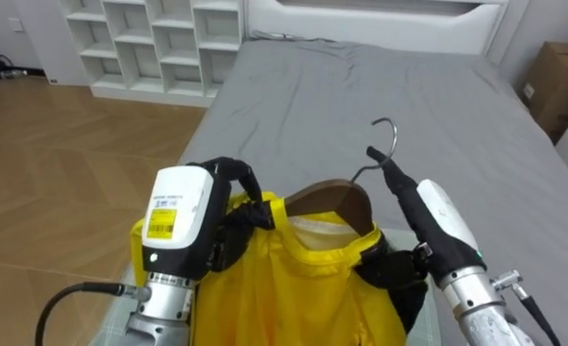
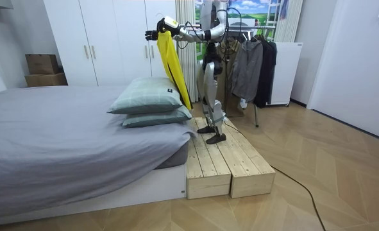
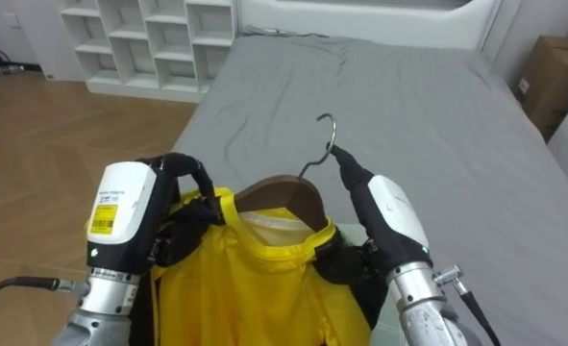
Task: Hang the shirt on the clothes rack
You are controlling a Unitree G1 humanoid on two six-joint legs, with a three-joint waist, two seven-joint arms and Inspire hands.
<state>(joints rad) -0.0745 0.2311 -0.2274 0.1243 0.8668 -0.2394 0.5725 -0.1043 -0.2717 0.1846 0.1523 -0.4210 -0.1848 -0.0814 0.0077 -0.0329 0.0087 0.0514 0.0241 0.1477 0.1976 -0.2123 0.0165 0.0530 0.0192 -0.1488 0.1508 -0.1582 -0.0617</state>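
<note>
The left hand (image 1: 228, 219) clenched a shoulder of the yellow garment (image 1: 293, 288); the right hand was open beside the hanger. It hung on a wooden hanger (image 1: 330, 199), held up over the grey bed (image 1: 408, 86).

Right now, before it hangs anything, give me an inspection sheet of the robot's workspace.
surface: grey bed, sheet lightly creased.
job's things: yellow garment on a wooden hanger, held up before the robot; metal hook free.
clutter: two pillows stacked at the bed's near end.
hands: left hand shut on one shoulder of the garment; right hand open beside the hanger.
cables: besides the robot's own, some on the floor by the wall at the far left.
surroundings: robot stands on a wooden platform beside the bed; rack of dark clothes behind it; white shelf and cardboard box beyond the bed.
</note>
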